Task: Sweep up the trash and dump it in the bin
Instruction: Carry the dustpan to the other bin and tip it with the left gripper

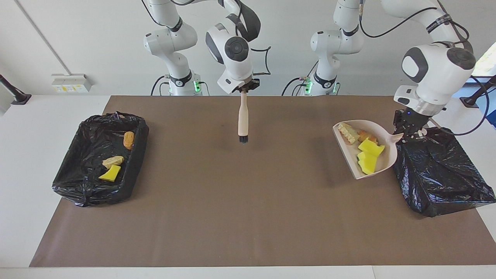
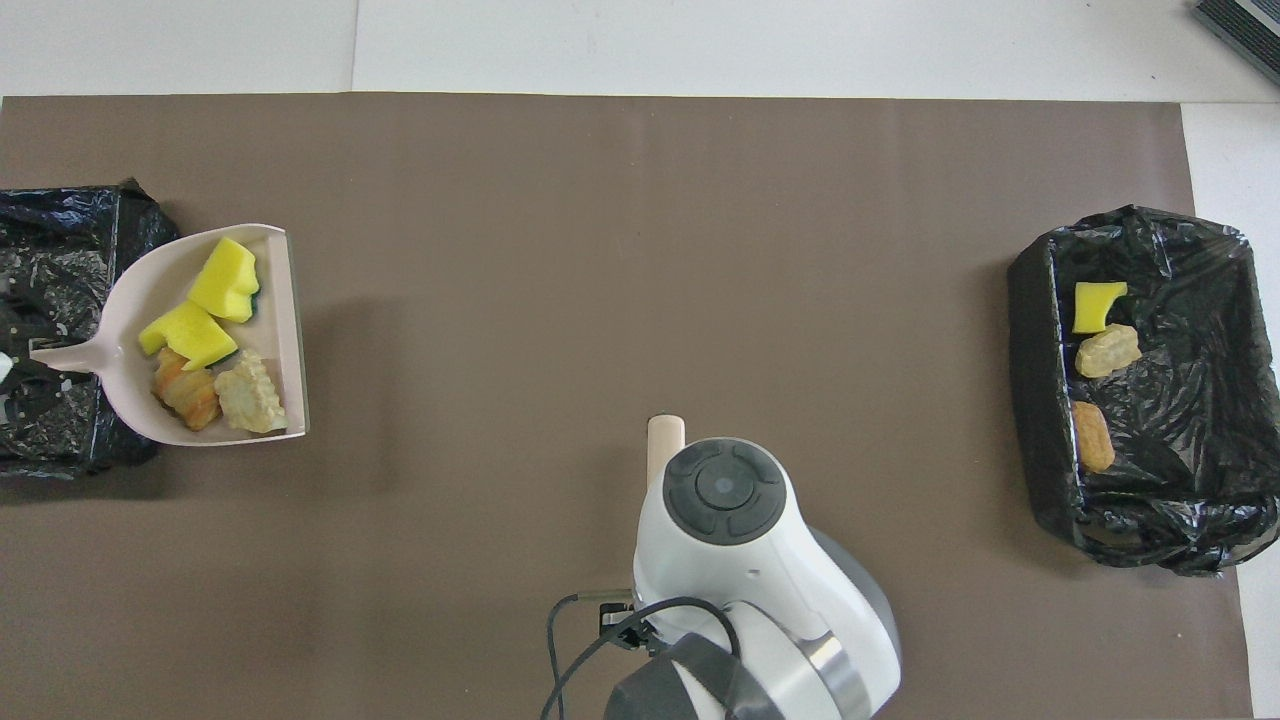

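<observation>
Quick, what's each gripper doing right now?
Left gripper: shut on the dustpan handle, over the bin edge.
Right gripper: shut on the brush, moving back toward my side of the table.
</observation>
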